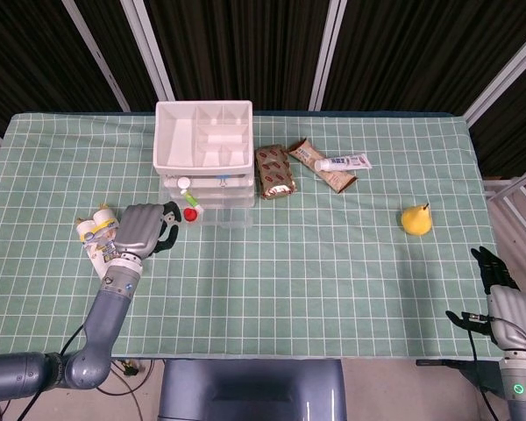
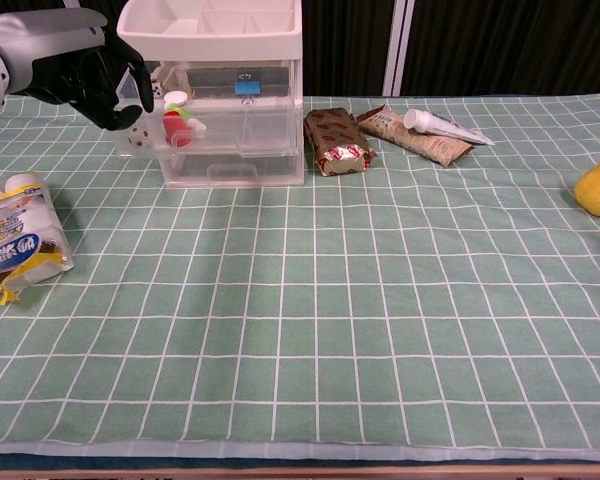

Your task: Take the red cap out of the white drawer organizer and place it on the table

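The white drawer organizer stands at the far side of the table, which is covered with a green checked cloth. Its top drawer is pulled out toward the robot. The red cap lies inside this open drawer, near the front left corner, just beside a small white and green tube.

The left hand is at the left front corner of the drawer. Its fingers curl around the clear drawer front, so it seems to grip the drawer, but the exact contact is hard to see in either view. It does not hold the red cap.

The right hand is low at the right edge of the head view, well apart from everything. Its fingers look extended and it holds nothing.

A pack of small bottles lies left of the left hand. A brown snack packet, a toothpaste tube on another wrapper, and a yellow pear lie to the right of the organizer.
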### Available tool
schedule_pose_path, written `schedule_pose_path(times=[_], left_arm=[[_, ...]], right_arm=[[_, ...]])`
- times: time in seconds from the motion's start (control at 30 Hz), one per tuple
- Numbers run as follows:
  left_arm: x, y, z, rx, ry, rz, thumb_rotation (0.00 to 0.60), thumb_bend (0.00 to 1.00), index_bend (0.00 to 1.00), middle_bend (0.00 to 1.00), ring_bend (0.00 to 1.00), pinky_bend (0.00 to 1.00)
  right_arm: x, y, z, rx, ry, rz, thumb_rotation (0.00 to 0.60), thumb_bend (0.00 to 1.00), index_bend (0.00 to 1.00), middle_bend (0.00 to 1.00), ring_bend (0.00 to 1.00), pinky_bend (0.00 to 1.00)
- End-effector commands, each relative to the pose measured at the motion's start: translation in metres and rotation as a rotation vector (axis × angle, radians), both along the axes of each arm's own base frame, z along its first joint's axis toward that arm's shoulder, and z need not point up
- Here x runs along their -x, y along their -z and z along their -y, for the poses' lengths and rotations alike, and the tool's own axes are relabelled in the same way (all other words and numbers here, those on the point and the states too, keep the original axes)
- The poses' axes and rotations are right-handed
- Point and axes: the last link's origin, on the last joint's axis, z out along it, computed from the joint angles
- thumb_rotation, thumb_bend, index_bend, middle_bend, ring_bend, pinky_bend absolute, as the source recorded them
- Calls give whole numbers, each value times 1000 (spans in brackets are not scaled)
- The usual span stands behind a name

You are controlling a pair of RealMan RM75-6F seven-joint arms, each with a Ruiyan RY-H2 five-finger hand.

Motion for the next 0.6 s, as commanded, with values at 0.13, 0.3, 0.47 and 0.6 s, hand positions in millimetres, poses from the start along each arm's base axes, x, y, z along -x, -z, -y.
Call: schedule_pose_path(times=[0.13,0.3,0.47,0.6], left_arm=[[-9,-5,-2,-14,28,22,600,314,407,1000,1000,1000],[-19,-15,-6,-36,71,8,600,228,405,1000,1000,1000],[-35,-28,-17,-53,133,-83,600,212,414,1000,1000,1000],[-48,-37,-34,-43,203,-234,600,183,428,1000,1000,1000]], right_arm=[[0,0,0,1,0,0,600,92,0,0,0,229],[0,0,0,1,0,0,600,91,0,0,0,229],[0,0,0,1,0,0,600,91,0,0,0,229],[0,0,0,1,1,0,600,91,0,0,0,229]])
